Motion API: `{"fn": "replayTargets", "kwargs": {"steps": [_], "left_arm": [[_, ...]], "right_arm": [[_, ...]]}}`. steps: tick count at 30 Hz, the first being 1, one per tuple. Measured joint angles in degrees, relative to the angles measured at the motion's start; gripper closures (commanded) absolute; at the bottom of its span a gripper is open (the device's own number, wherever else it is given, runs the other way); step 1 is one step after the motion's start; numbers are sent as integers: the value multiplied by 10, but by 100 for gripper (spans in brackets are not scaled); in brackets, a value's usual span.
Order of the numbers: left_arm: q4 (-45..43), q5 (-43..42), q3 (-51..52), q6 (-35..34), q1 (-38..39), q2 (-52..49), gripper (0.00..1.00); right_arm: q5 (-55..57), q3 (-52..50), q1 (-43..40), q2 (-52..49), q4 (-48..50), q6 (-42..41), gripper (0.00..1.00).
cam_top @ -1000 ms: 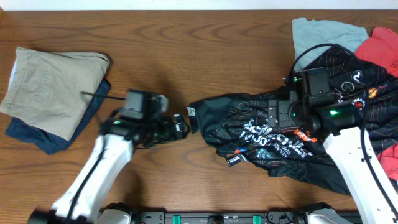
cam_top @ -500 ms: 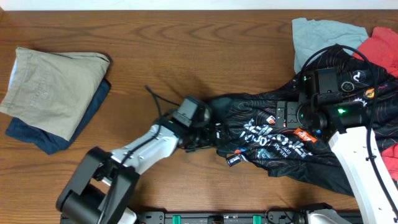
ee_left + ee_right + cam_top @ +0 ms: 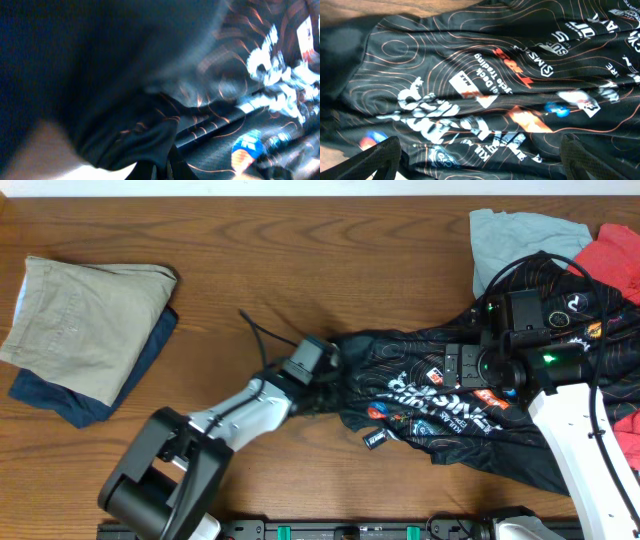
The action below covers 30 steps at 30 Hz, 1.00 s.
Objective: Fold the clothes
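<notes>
Because the jersey lies crumpled across the right half of the table, not yet folded, both arms are placed at it. The left gripper is pushed into its left edge, likely to catch a hem and draw the cloth flat, and dark blurred fabric fills its wrist view, its fingers now closed on the cloth. The right gripper hovers over the printed middle, its 2 fingers spread wide and holding nothing, probably ready to pinch there.

The jersey sprawls across the right half of the surface, a folded stack far left, loose clothes behind it at the right corner.
</notes>
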<state>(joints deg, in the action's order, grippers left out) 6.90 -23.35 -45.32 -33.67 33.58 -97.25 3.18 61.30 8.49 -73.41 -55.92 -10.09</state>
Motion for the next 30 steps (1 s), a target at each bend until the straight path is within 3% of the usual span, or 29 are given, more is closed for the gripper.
{"fn": "replayTargets", "kwargs": {"steps": [4, 10, 11, 14, 17, 22, 26, 30], "left_arm": [[22, 20, -14, 34, -95, 22, 94], [7, 41, -112, 71, -289, 50, 94], [1, 44, -134, 74, -319, 51, 77], [-4, 53, -176, 83, -377, 57, 2], [17, 44, -193, 85, -405, 64, 2], [192, 10, -193, 86, -396, 66, 2], [359, -3, -188, 86, -357, 66, 2], [432, -9, -164, 86, -297, 66, 2]], "right_arm": [[6, 0, -8, 0, -6, 0, 1], [12, 0, -24, 0, -9, 0, 1], [14, 0, -26, 0, -9, 0, 1], [14, 0, -27, 0, -9, 0, 1], [14, 0, -27, 0, -9, 0, 1], [14, 0, -27, 0, -8, 0, 1], [14, 0, -27, 0, -9, 0, 1], [14, 0, -27, 0, -8, 0, 1]]}}
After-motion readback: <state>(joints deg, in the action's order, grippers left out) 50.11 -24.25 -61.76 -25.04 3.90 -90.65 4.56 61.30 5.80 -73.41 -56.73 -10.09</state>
